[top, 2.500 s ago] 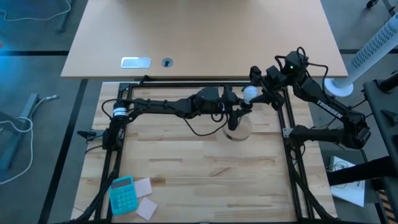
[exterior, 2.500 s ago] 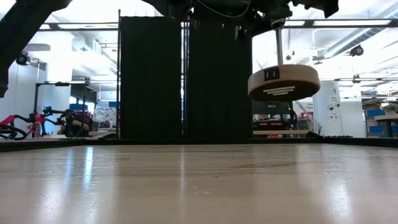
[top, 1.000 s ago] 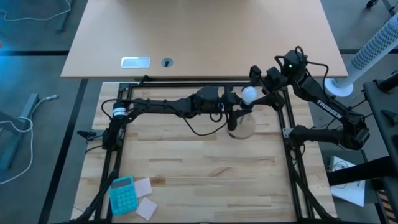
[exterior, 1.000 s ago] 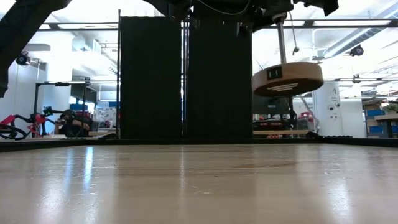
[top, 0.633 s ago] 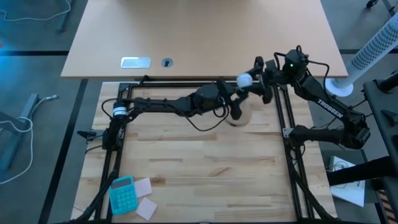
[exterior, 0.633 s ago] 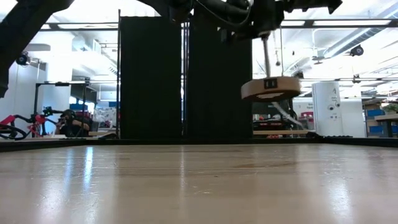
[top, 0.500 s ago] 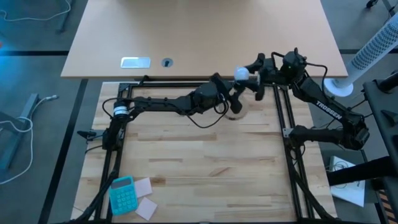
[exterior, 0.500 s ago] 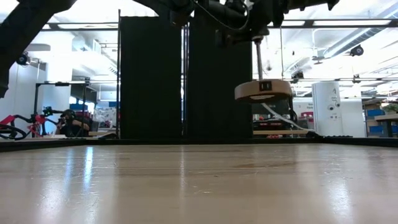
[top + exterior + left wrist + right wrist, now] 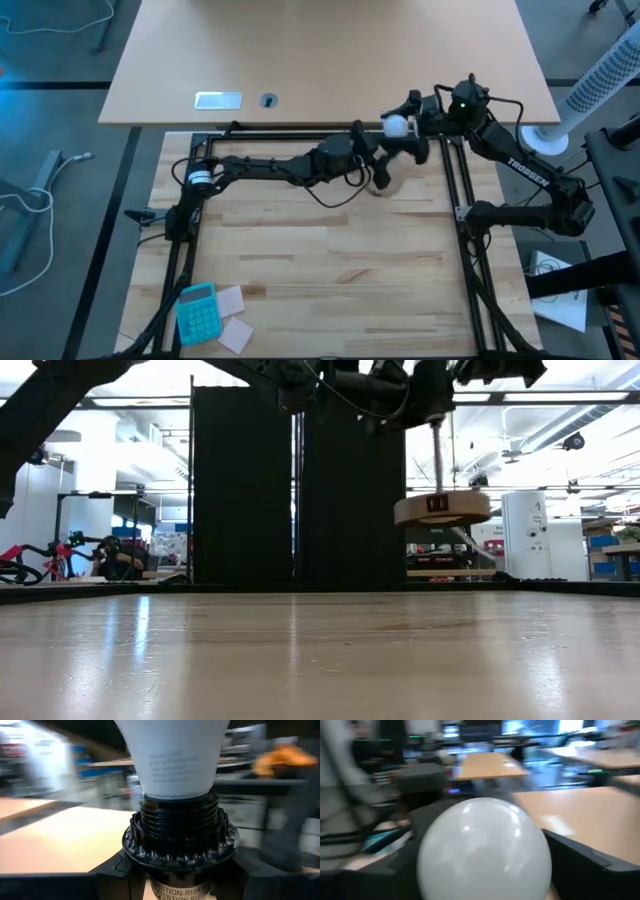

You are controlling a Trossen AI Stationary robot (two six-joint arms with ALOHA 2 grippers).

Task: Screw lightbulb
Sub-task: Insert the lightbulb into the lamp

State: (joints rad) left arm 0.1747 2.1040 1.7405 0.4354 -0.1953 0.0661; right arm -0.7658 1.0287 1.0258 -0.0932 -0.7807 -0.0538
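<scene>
- Your light wooden slatted table [image 9: 320, 270] carries nothing of the task: the round wooden disc stand with its thin post [image 9: 441, 508] hangs clear above it, toward one o'clock from the table's middle in the high view.
- Your left gripper [image 9: 372, 160] is clamped on the black threaded socket [image 9: 179, 837] at the top of that post.
- The glossy white globe-shaped lightbulb [image 9: 397, 126] sits neck-down in the socket, its long axis in line with the post, so any turning must run about that line.
- Your right gripper [image 9: 408, 124] is the nearer one to the globe: its fingers stand spread on either side of it, and whether they touch it I cannot tell.
</scene>
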